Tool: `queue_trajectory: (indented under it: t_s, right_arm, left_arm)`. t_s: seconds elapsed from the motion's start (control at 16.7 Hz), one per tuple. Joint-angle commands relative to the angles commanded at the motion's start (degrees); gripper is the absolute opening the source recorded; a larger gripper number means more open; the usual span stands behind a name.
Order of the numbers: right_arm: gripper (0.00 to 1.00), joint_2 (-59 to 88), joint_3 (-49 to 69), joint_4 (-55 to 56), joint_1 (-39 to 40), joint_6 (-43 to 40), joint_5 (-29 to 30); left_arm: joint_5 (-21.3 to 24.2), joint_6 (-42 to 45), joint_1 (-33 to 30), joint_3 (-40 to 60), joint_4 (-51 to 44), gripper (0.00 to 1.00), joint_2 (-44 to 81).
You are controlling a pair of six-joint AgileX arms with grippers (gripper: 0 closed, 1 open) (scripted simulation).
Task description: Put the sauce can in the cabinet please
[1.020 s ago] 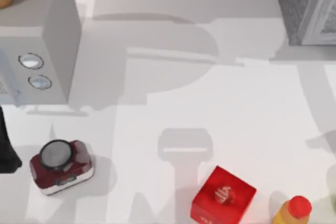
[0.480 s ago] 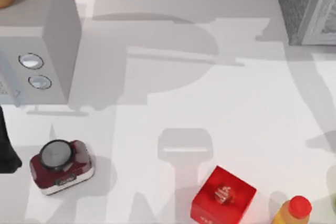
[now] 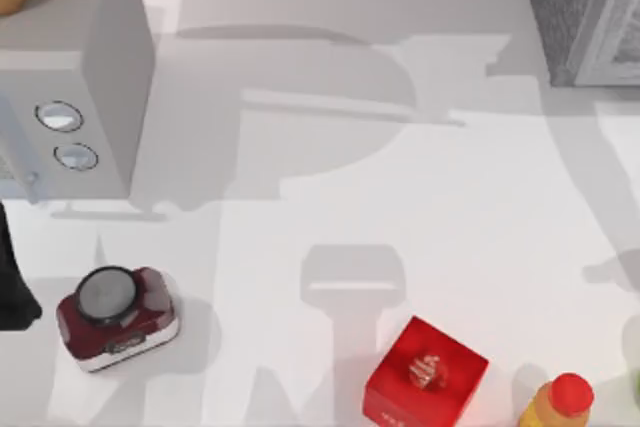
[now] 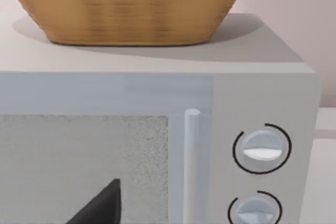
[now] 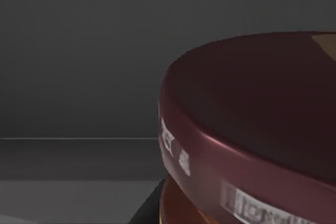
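Note:
The sauce can (image 5: 252, 145) looms very close in the right wrist view, showing its dark maroon flat top and rim and a strip of orange label below. A dark finger (image 5: 149, 208) of my right gripper rests against its side, and the gripper is shut on the can. Plain dark grey surfaces lie behind the can. The cabinet (image 3: 585, 12), grey with a rough speckled side and a lighter framed front, stands at the table's back right corner. My left arm (image 3: 12, 287) is parked at the left edge of the table, facing the microwave.
A light-grey microwave (image 3: 70, 97) with two round knobs stands at the back left, with a wicker basket (image 4: 131, 3) on top. A dark red kitchen scale (image 3: 118, 315) sits front left. A red cube box (image 3: 425, 372) and an orange bottle with a red cap (image 3: 560, 402) stand front right.
The arm shadow on the table near the cabinet has spread leftward. The objects on the table and the left arm have not moved.

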Motion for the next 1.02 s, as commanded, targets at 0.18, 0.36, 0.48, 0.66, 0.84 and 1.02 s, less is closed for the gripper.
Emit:
queue_trajectory:
  t_s: [0.18, 0.36, 0.48, 0.66, 0.84, 1.02]
  right_arm:
    - [0.00, 3.6, 3.2, 0.6, -0.6, 0.0, -0.5]
    - [0.00, 7.0, 6.2, 1.1, -1.2, 0.0, -1.0]
    - [0.00, 9.4, 8.1, 1.5, -1.6, 0.0, -1.4]
    - [0.00, 12.9, 11.0, 2.0, -2.0, 0.0, -2.1]
    - [0.00, 16.3, 14.1, 2.6, -2.6, 0.0, -2.5]
    - [0.00, 19.8, 17.0, 3.1, -3.1, 0.1, -3.1]
  left_arm:
    - [0.0, 0.0, 0.0, 0.0, 0.0, 1.00, 0.0]
    - [0.0, 0.0, 0.0, 0.0, 0.0, 1.00, 0.0]
    - [0.0, 0.0, 0.0, 0.0, 0.0, 1.00, 0.0]
    - [0.0, 0.0, 0.0, 0.0, 0.0, 1.00, 0.0]
    - [0.0, 0.0, 0.0, 0.0, 0.0, 1.00, 0.0]
    - [0.0, 0.0, 0.0, 0.0, 0.0, 1.00, 0.0]
